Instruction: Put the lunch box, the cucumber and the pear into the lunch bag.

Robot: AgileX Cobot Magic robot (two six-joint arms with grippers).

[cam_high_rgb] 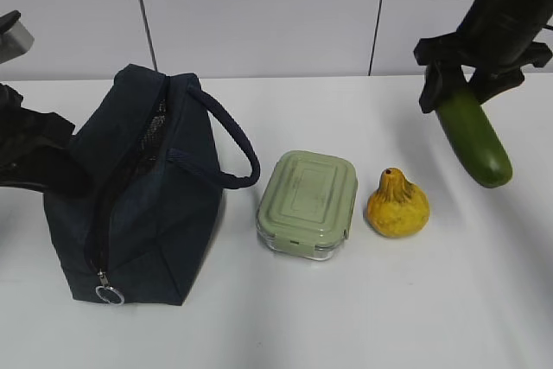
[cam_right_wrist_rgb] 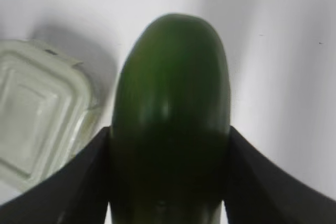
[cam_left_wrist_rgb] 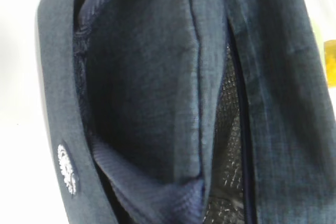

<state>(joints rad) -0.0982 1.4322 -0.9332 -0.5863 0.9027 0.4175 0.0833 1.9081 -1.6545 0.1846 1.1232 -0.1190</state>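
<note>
**Overhead, cucumber waits for the bag**

Outside, the right gripper (cam_high_rgb: 462,84) grips the cucumber (cam_high_rgb: 473,137) aloft, right of the pear (cam_high_rgb: 397,206) and lunch box (cam_high_rgb: 308,204). The left wrist view shows the lunch bag (cam_left_wrist_rgb: 157,93) unzipped; the left gripper, unseen, is closed, likely pinching fabric. The right wrist view confirms black fingers (cam_right_wrist_rgb: 68,187) flanking the cucumber.

We see the cucumber (cam_right_wrist_rgb: 170,114) end-on, its rounded dark green tip toward the top of the view, clamped between the two black fingers (cam_right_wrist_rgb: 79,182) of the right gripper (cam_right_wrist_rgb: 169,182), which press against its left and right sides. Below and to the left, on the white table (cam_right_wrist_rgb: 283,51), lies the lunch box (cam_right_wrist_rgb: 39,114), its pale green lid facing up, apart from the cucumber.
</note>
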